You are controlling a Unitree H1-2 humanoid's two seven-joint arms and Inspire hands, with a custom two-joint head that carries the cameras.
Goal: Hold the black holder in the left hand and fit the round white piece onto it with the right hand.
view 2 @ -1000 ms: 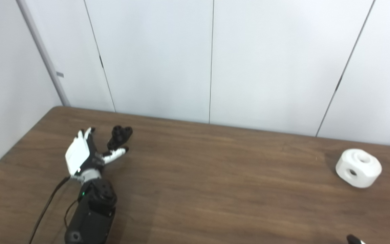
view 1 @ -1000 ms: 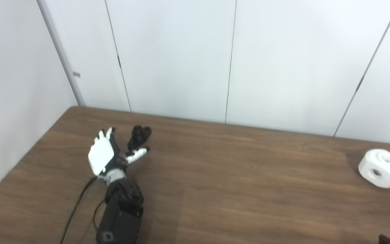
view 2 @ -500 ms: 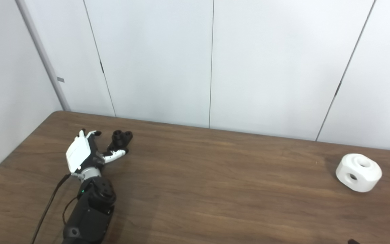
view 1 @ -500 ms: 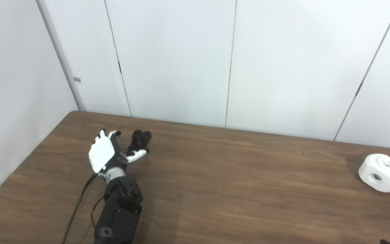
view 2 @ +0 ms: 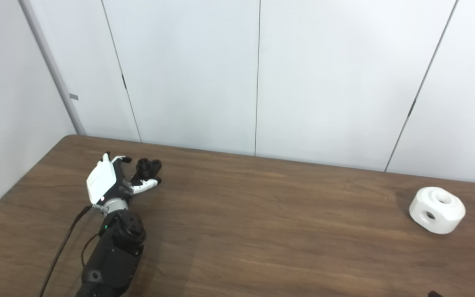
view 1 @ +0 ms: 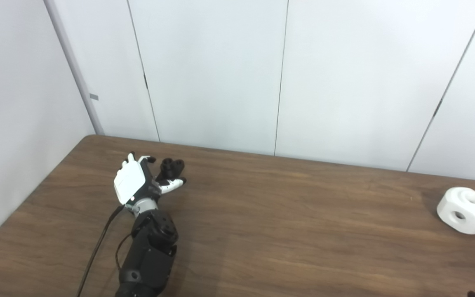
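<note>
Small black knobbed plastic holder (view 1: 170, 168): far-left on brown wooden bench (view 1: 287, 222), just beside left hand (view 1: 135, 185), fingers spread, unclasped. Round white holed plastic piece (view 1: 466, 204): far right. Right hand barely seen. Wrap fingers fully before lifting.

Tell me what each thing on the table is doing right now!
left hand: open, fingers apart beside the black holder, not gripping it yet.
black holder: standing on the table, not lifted.
round white piece: sitting alone on the table's far right, untouched.
right hand: almost out of view at the bottom right corner, state can't be told.
</note>
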